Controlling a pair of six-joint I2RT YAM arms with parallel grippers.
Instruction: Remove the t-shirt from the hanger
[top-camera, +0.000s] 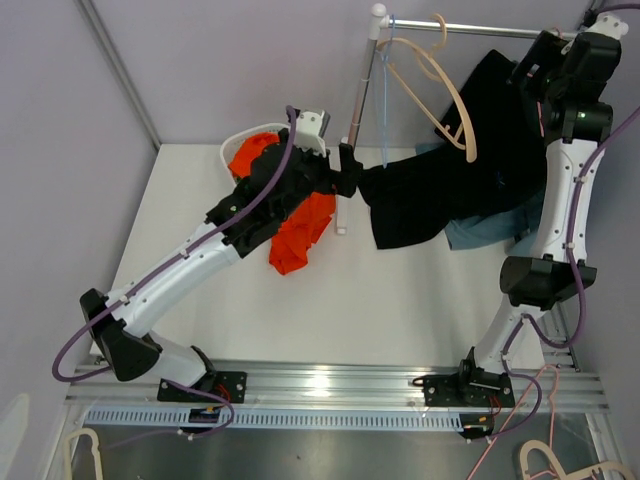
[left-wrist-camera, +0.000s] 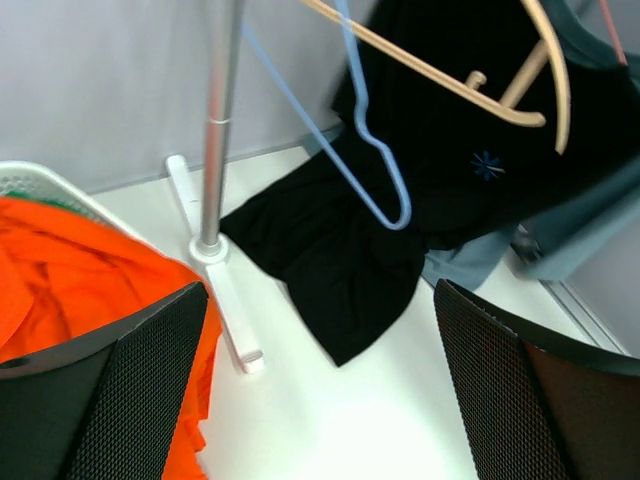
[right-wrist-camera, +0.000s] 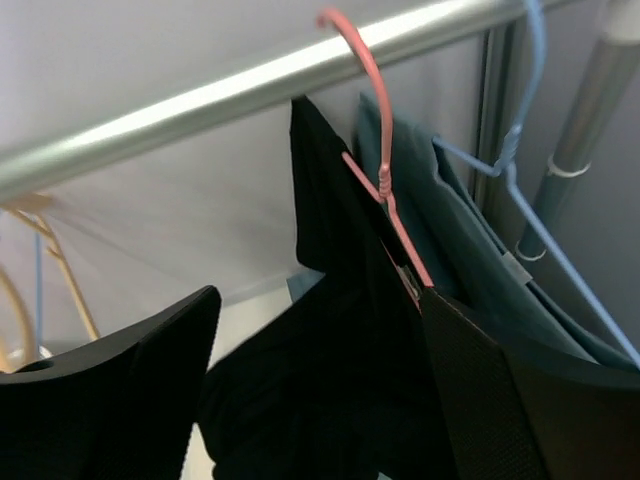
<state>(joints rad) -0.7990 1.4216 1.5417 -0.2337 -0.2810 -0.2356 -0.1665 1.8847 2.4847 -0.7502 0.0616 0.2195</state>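
Observation:
The black t-shirt (top-camera: 430, 190) hangs from a pink hanger (right-wrist-camera: 375, 150) hooked on the metal rail (right-wrist-camera: 200, 110), and its lower part trails onto the table (left-wrist-camera: 340, 260). Up at the rail's right end, my right gripper (right-wrist-camera: 320, 300) is open, its fingers standing wide on either side of the shirt's shoulder just below the hanger's neck; in the top view this gripper (top-camera: 530, 75) sits against the shirt's top. My left gripper (top-camera: 350, 180) is open by the rack's pole, high above the table, with the shirt's hem ahead of it and nothing between its fingers (left-wrist-camera: 150, 400).
An empty wooden hanger (top-camera: 440, 85) and a blue wire hanger (left-wrist-camera: 375, 150) hang on the rail. A teal garment (top-camera: 480, 232) hangs behind the black shirt. An orange garment (top-camera: 300, 225) spills from a white basket (top-camera: 240, 140). The rack's pole (left-wrist-camera: 218, 120) and foot (left-wrist-camera: 235, 320) stand close by.

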